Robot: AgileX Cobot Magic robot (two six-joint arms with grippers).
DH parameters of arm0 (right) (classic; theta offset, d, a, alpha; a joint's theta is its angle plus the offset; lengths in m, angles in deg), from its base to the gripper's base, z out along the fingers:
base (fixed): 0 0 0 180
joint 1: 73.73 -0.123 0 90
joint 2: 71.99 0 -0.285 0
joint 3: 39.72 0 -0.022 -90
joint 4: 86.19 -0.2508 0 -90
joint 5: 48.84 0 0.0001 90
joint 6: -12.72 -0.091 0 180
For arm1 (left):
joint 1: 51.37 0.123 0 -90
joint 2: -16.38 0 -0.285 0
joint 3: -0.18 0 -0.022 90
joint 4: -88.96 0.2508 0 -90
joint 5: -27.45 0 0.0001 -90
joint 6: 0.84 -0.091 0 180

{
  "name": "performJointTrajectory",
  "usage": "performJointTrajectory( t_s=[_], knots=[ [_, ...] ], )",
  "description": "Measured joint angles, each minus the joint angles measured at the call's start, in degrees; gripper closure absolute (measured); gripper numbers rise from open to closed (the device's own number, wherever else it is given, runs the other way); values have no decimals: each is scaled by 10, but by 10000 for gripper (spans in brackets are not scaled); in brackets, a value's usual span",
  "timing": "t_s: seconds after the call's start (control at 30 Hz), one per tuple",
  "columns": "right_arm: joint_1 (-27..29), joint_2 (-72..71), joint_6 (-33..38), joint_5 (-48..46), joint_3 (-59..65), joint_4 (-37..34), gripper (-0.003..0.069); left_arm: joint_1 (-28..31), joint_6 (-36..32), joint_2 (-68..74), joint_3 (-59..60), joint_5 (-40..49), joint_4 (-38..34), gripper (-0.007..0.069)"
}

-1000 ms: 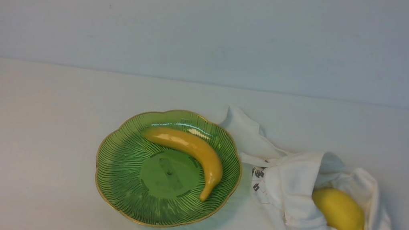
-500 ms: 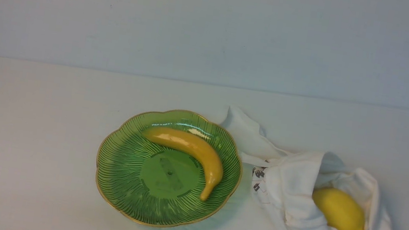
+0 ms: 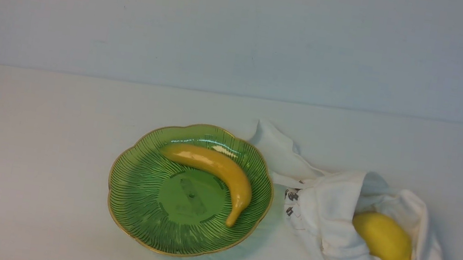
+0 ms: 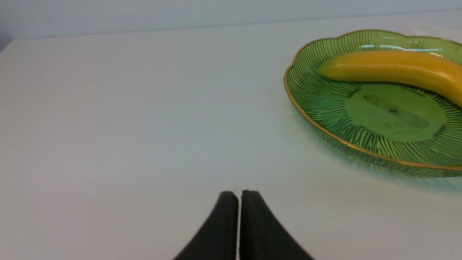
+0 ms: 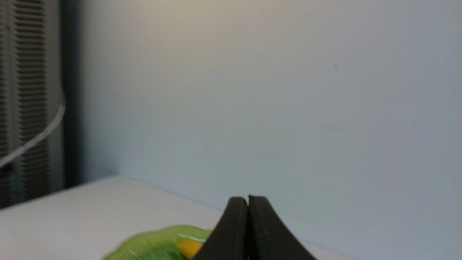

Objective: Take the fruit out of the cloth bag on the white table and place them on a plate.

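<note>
Lemon (image 3: 382,239) sits in cloth bag (image 3: 328,222) mouth, right of plate (image 3: 132,207); banana (image 3: 216,169) already plated. Left gripper (image 4: 239,193), right gripper (image 5: 248,199): jaws pressed together, empty. Rec.: open right wide, enter via mouth w/o snagging cloth.

Left gripper (image 4: 238,193): two matte black fingers (image 4: 223,225) seen, rounded at tips, flared wider toward base, divided by thin pale seam. Right gripper (image 5: 248,199): same black tapered pair, fine toothing noted along inner edge; surfaces plain, unmarked.
</note>
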Motion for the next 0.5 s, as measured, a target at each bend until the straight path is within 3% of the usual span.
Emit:
performJointTrajectory(
  t_s=[0.03,0.07,0.2,0.37,0.5],
  knots=[
    [0,0,0,0,4,0,672,0,0,0,0,0,0,632],
    [60,0,2,0,43,4,672,0,0,0,0,0,0,632],
    [179,0,3,-1,131,13,672,0,0,0,0,0,0,632],
    [253,0,3,4,229,27,672,0,0,0,0,0,0,632],
    [274,1,-5,60,267,30,672,0,0,0,0,0,0,632]
  ],
)
